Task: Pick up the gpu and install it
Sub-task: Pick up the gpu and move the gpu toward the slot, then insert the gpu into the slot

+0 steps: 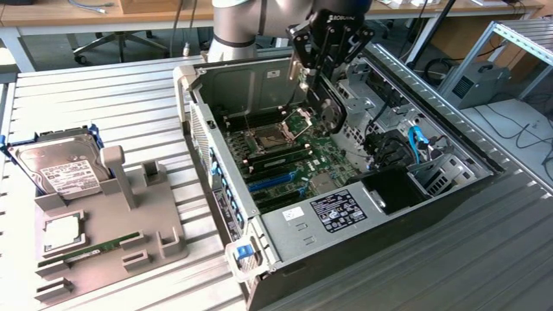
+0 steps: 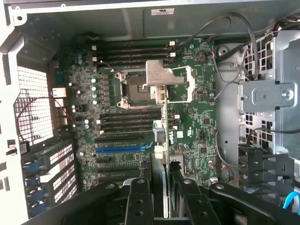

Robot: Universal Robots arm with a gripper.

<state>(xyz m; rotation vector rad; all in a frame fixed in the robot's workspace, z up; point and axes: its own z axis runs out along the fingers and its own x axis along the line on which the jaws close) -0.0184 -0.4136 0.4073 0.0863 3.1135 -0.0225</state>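
End effector [image 1: 322,65] half closed, clamps graphics card [image 1: 335,110] by upper edge, upright over open computer case [image 1: 233,81]. Card thin, stiff, light (probably fragile): grip flat faces.

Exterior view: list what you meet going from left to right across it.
Hard drive → computer case's perforated back wall → gripper holding the graphics card → blue cable → grey box.
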